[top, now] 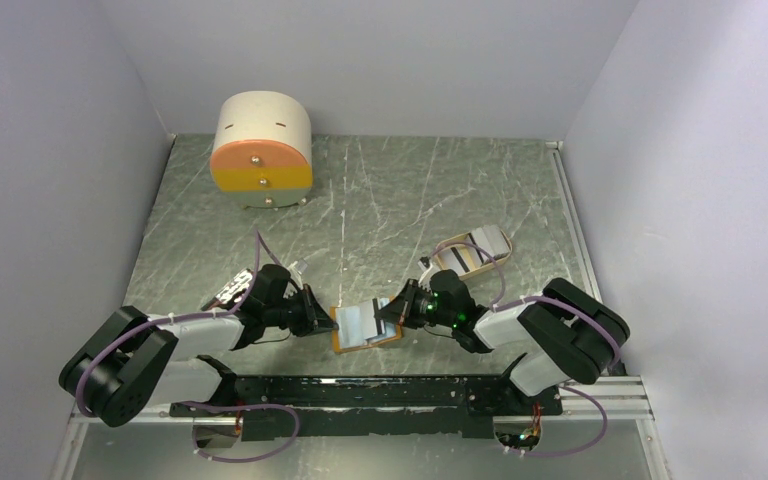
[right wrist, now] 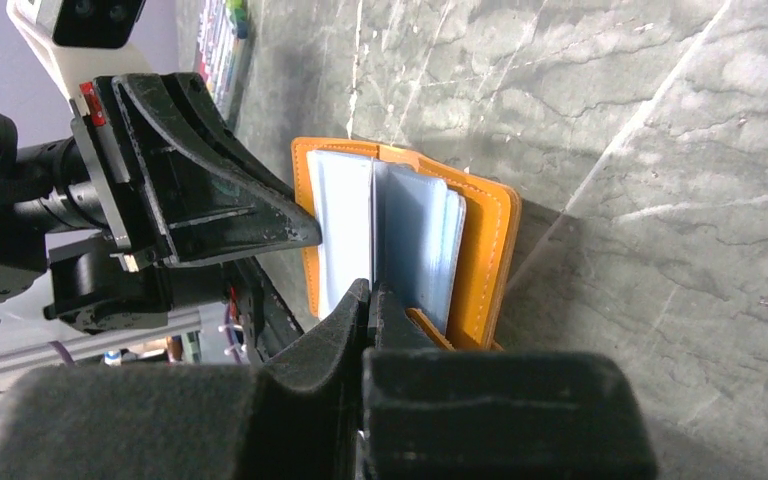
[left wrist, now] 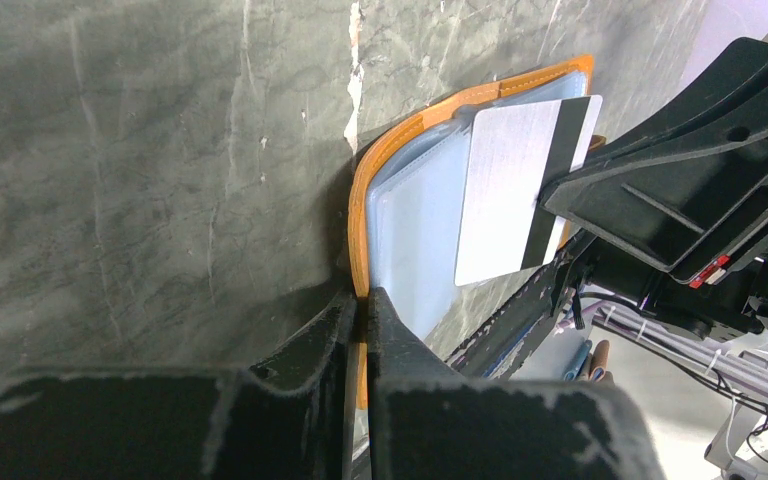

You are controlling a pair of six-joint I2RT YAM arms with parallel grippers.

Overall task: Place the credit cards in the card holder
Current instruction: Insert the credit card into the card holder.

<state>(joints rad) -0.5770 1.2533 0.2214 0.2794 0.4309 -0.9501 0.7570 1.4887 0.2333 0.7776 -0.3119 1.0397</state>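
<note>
While the left claw (left wrist: pixel 363 300) is clenched on the orange rim of the open holder (left wrist: pixel 410 230), the right claw (right wrist: pixel 370 292) grips a striped card (left wrist: pixel 512 190) over its pale blue pockets, near the front edge of the worktop (top: pixel 390 200).

1. Left arm (top: pixel 200 335): low, stretched right toward the middle.
2. Left gripper (top: pixel 322 320): pinched tight on the card holder (top: pixel 362 330) edge.
3. Right arm (top: pixel 520 328): low, stretched left.
4. Right gripper (top: pixel 388 314): squeezed tight on a credit card (left wrist: pixel 505 190).
5. Both grippers close together, facing each other.
</note>
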